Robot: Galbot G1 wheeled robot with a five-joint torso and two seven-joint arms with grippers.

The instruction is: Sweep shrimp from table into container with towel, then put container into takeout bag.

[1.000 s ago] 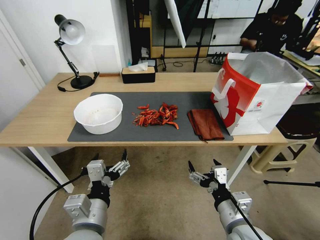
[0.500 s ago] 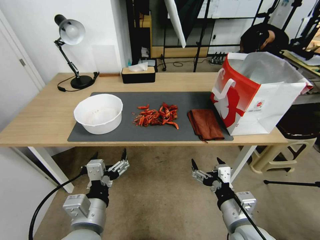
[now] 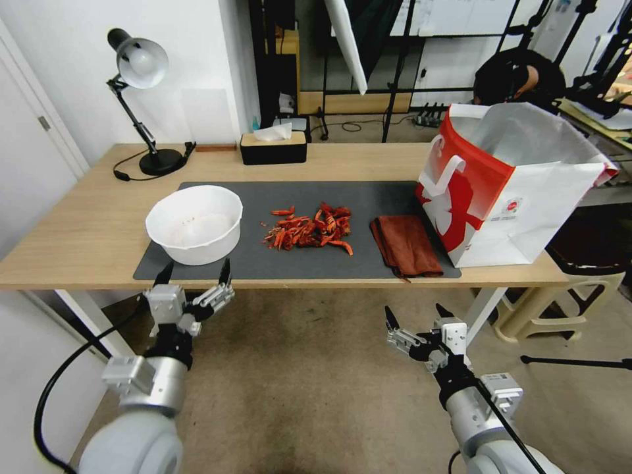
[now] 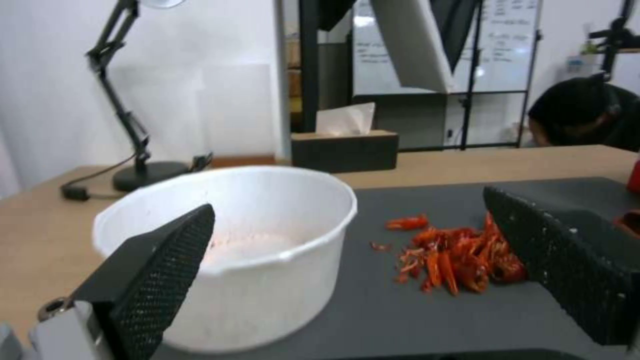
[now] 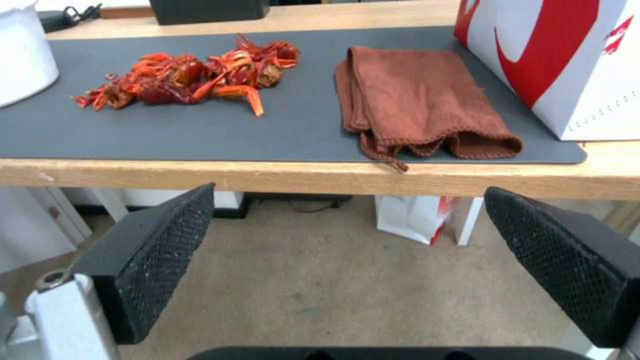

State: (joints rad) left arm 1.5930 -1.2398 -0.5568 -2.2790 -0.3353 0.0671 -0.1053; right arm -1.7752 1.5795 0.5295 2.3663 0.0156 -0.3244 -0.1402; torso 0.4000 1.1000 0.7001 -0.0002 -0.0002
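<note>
While red-orange glossy shrimp [image 3: 309,231] lie heaped beside the round white plastic container [image 3: 194,224], the left tool [image 3: 195,275] hovers wide at the surface [image 3: 79,230] edge; the right tool [image 3: 415,317] hangs wide below.

I see a pale wood table [image 3: 79,237] with a matt dark grey mat [image 3: 388,197] on it, and on that a smooth white plastic container [image 3: 195,224] and a heap of glossy red-orange shrimp [image 3: 309,230]. Beside them the towel [image 3: 405,245] looks like soft, napped rust-brown cloth with a stitched edge, and the takeout bag [image 3: 507,191] is smooth paper with a silvery-grey lining. My left gripper [image 3: 195,275] and right gripper [image 3: 415,318] have grey metal-looking housings, and their fingers [image 5: 163,260] carry rough, cross-hatched black pads.
</note>
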